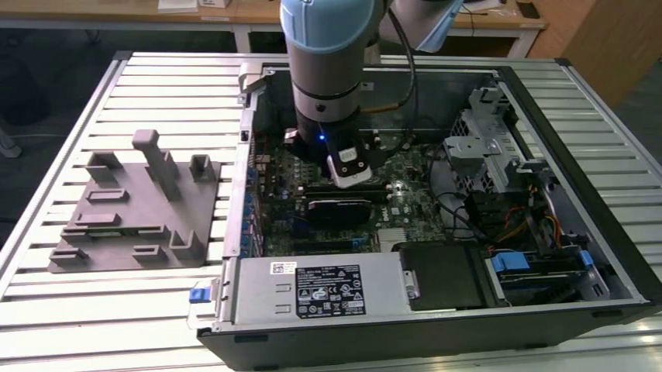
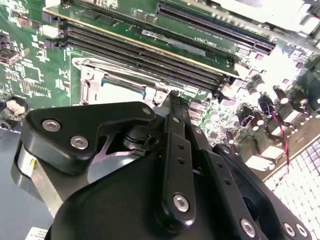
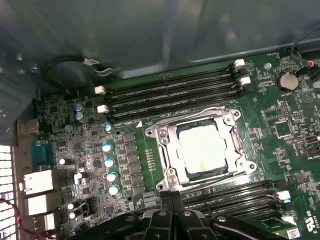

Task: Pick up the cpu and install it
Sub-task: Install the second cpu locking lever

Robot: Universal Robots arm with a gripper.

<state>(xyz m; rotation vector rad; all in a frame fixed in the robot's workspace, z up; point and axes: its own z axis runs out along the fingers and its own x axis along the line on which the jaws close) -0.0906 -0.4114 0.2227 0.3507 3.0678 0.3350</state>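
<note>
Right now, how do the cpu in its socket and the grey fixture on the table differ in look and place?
The cpu is a small flat pale square lying inside the socket frame on the green motherboard; the grey fixture is far larger, has raised blocks and posts, and lies outside the computer case on the slatted table. Both lie flat.

1. One cpu (image 3: 202, 148), seated in one metal socket frame (image 3: 162, 150) on the green motherboard (image 3: 280, 130).
2. One robot arm (image 1: 325, 70), carrying one gripper (image 3: 172, 200).
3. One open computer case (image 1: 579, 116) on the slatted tabletop (image 1: 62, 310).
4. One grey fixture (image 1: 129, 213) (near the tabletop's edge at the exterior view's left).
5. One labelled power supply box (image 1: 321, 291).
6. One round coin cell (image 3: 286, 80).
</note>
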